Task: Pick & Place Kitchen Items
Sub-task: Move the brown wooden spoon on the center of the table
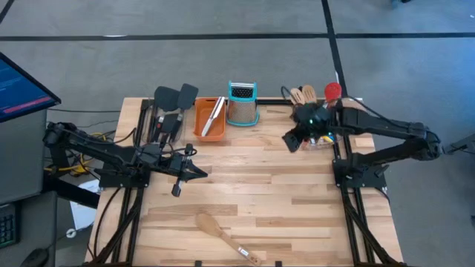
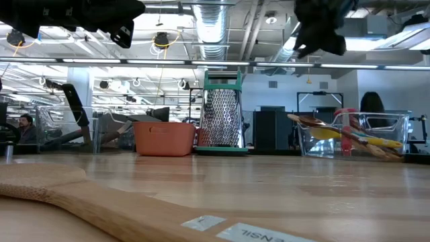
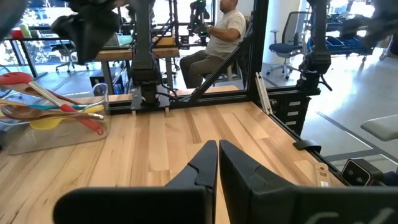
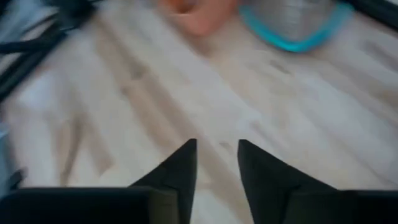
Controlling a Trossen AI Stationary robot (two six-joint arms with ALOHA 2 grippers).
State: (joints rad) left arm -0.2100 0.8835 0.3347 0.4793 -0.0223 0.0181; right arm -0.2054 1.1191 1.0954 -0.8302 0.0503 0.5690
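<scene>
Several long-handled kitchen items lie in a clear bin [image 1: 315, 111] at the far right: wooden spoons [image 1: 303, 95], a red spoon [image 1: 332, 90] and yellow and blue ones [image 3: 56, 112]. Black turners [image 1: 174, 96] stick out over the far left edge. A steel-handled tool [image 1: 215, 115] lies in the orange tray [image 1: 204, 126]. One wooden spoon [image 1: 223, 233] lies flat near the front edge. My right gripper [image 1: 291, 142] hangs open above the table beside the bin, tilted down, with nothing between its fingers [image 4: 180, 165]. My left gripper [image 1: 202, 173] is shut and level over the table's left half.
A steel box grater with a teal top [image 1: 243, 104] stands upright at the far middle, next to the orange tray. Bare wood spreads across the table's middle [image 1: 260, 185]. A person sits beyond the table in the left wrist view [image 3: 224, 31].
</scene>
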